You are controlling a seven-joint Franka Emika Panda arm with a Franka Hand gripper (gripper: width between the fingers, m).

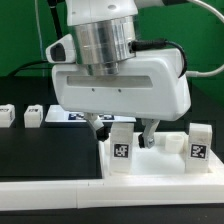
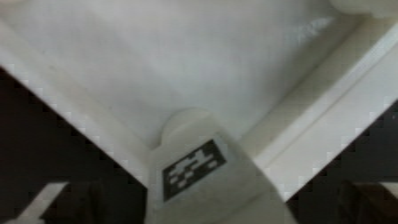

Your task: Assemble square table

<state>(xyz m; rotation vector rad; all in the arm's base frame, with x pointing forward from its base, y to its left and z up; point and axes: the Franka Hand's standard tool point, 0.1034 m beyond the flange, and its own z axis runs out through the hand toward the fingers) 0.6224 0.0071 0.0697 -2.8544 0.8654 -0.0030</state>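
Evidently the end effector (image 1: 122, 132) hung released, fingers straddling the upright leg (image 1: 121, 143) directly beneath on the table top (image 1: 165, 166), probably lining up to grip it.

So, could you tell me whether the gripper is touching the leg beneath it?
Apart: the wrist view shows the leg centred in the open gripper, gaps both sides.
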